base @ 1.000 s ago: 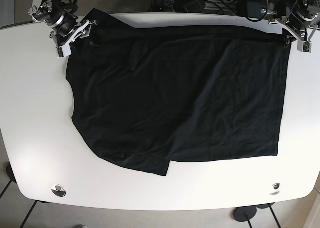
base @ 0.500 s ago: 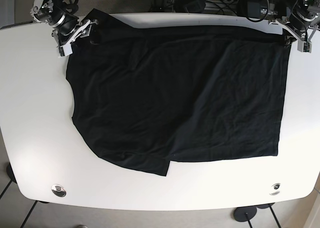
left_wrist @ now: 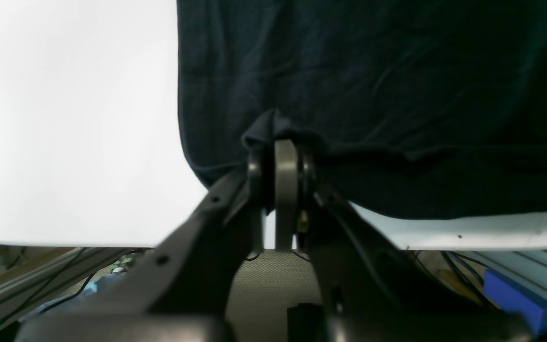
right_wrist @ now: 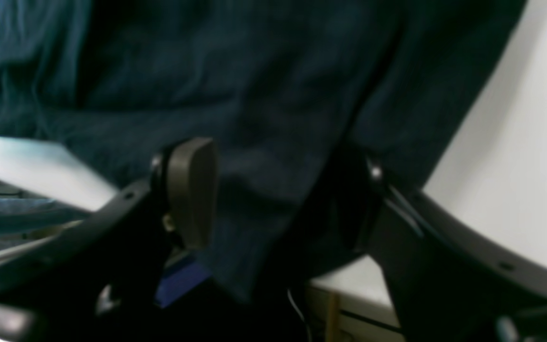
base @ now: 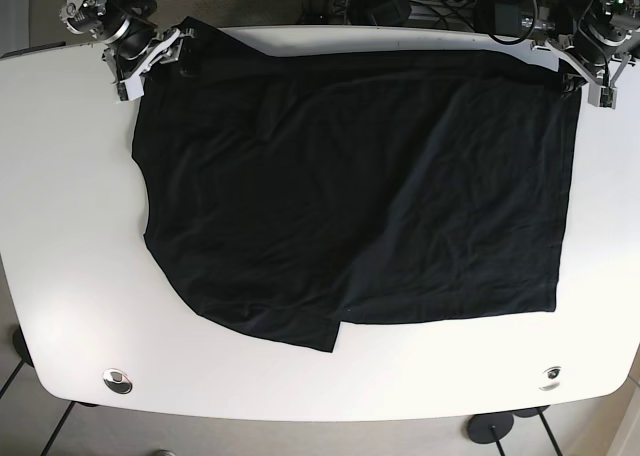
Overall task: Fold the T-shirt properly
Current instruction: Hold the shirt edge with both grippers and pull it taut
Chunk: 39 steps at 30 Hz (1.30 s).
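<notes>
A black T-shirt (base: 350, 196) lies spread flat over the white table (base: 70, 226), with a sleeve at the far left and a folded flap at the near edge. In the base view my left gripper (base: 588, 80) is at the shirt's far right corner. The left wrist view shows that gripper (left_wrist: 285, 154) shut on a pinched tuft of the cloth (left_wrist: 373, 71). My right gripper (base: 150, 64) is at the far left sleeve corner. Seen from the right wrist, this gripper (right_wrist: 278, 199) stands open, its fingers (right_wrist: 193, 190) wide apart with dark cloth (right_wrist: 254, 85) lying between them.
Cables and power strips (base: 420, 1) crowd the floor behind the table's far edge. Two round metal fittings (base: 117, 380) (base: 549, 377) sit near the table's front corners. A blue object (left_wrist: 515, 294) shows below the table edge in the left wrist view.
Both grippers have shifted slightly, the right one toward the table's far edge and the left one to the left in the base view. The right one has drawn back along the sleeve corner. The shirt lies almost as before.
</notes>
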Motion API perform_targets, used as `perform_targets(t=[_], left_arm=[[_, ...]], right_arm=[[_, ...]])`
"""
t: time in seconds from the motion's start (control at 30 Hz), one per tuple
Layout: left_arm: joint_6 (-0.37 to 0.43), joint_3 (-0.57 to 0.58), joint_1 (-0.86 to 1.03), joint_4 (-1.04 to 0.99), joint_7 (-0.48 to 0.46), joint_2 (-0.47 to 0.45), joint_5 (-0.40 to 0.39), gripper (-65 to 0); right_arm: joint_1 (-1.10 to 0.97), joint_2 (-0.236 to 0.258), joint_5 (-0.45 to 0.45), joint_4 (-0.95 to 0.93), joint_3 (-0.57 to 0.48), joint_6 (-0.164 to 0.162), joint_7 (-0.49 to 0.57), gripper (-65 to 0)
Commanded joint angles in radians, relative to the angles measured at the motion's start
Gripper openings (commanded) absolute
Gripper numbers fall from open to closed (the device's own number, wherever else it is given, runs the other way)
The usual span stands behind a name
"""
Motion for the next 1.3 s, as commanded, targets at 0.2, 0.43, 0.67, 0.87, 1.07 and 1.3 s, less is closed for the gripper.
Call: perform_targets(t=[0.2, 0.43, 0.67, 0.87, 1.07, 1.3], left_arm=[[-0.001, -0.005, 0.005, 0.013, -0.02, -0.013, -0.012, -65.0], [-0.001, -0.005, 0.005, 0.013, -0.02, -0.013, -0.012, -65.0], [-0.001, 0.039, 0.007, 0.013, -0.02, -0.03, 0.048, -65.0], [-0.001, 0.045, 0.005, 0.007, -0.02, -0.028, 0.068, -65.0], [-0.001, 0.045, 0.004, 0.007, -0.02, -0.028, 0.067, -65.0], [-0.001, 0.042, -0.027, 0.007, -0.02, -0.03, 0.068, -65.0]], right_arm=[[-0.03, -0.015, 0.012, 0.016, 0.004, 0.009, 0.01, -27.7], [-0.055, -0.018, 0.058, 0.022, -0.003, 0.009, -0.025, -27.9], [-0.079, -0.01, 0.168, 0.023, -0.005, 0.009, -0.07, -27.9], [-0.093, -0.01, 0.177, 0.095, -0.003, 0.009, -0.108, -27.9], [-0.09, 0.001, 0.197, 0.097, -0.057, 0.009, -0.153, -27.9], [-0.066, 0.018, 0.206, 0.094, -0.134, 0.009, -0.153, -28.1]])
